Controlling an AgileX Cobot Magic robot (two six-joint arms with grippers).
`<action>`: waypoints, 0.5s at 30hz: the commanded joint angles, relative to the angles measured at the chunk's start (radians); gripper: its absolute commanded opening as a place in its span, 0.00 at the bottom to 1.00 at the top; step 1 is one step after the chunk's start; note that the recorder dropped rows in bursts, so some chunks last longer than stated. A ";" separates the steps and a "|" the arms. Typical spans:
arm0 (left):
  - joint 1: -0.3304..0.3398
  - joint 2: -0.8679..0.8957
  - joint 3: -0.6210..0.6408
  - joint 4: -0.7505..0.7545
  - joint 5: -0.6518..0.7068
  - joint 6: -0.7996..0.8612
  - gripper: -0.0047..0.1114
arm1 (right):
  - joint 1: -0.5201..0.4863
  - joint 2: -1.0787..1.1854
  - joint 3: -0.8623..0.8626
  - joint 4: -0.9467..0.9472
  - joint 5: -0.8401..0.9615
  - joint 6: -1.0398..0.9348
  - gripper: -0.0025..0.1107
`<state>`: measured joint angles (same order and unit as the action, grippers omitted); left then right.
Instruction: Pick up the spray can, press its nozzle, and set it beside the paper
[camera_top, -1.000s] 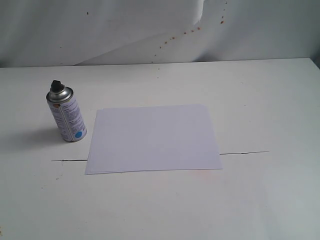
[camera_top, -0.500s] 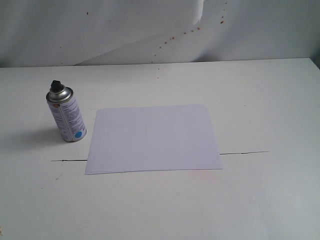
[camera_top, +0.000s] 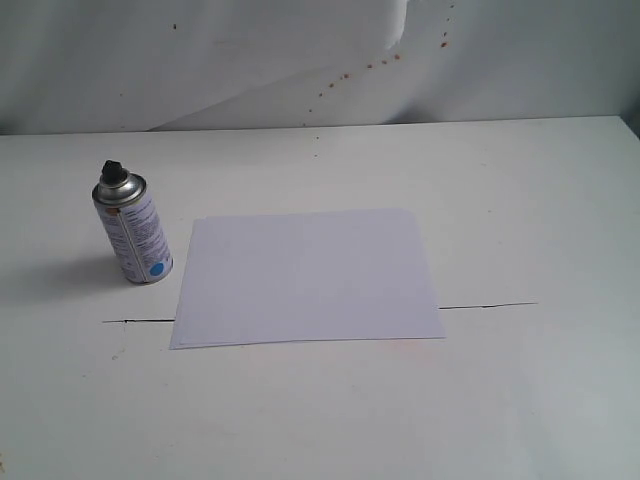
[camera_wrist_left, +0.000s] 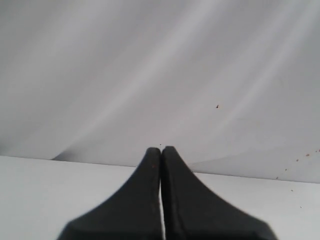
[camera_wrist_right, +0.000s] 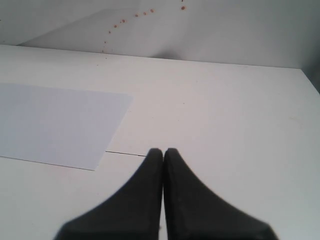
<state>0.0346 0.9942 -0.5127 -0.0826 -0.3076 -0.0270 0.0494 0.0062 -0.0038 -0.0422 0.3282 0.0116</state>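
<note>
Jaws: pressed together, empty, on left gripper (camera_wrist_left: 160, 150) and right gripper (camera_wrist_right: 163, 151).
Spray can (camera_top: 133, 228): upright near the table's (camera_top: 520, 200) left edge, just beside the paper (camera_top: 305, 278), not touching.
Nozzle (camera_top: 115, 172): uncovered on top.
Paper: flat, mid-table.

We see open tabletop (camera_top: 520, 200) on every side of the spray can (camera_top: 134, 232). It stands upright, with a narrow bare strip between it and the paper (camera_top: 306, 277) beside it. Above its nozzle (camera_top: 114, 171) the air is free. The paper lies flat and blocks no passage. Behind, the white backdrop (camera_top: 250, 60) rises from the tabletop's far edge, well apart from the can. In front of our right claw (camera_wrist_right: 163, 151), bare tabletop runs to the paper's corner.
</note>
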 joint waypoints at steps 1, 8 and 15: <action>-0.005 0.001 0.007 -0.005 -0.035 -0.020 0.04 | 0.000 -0.006 0.004 0.001 -0.005 -0.002 0.02; -0.005 0.001 0.007 -0.005 -0.010 -0.026 0.04 | 0.000 -0.006 0.004 0.001 -0.005 -0.002 0.02; -0.005 0.001 0.007 -0.005 0.081 -0.029 0.04 | 0.000 -0.006 0.004 0.001 -0.005 -0.002 0.02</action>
<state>0.0346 0.9942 -0.5127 -0.0826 -0.2442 -0.0470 0.0494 0.0062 -0.0038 -0.0422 0.3282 0.0116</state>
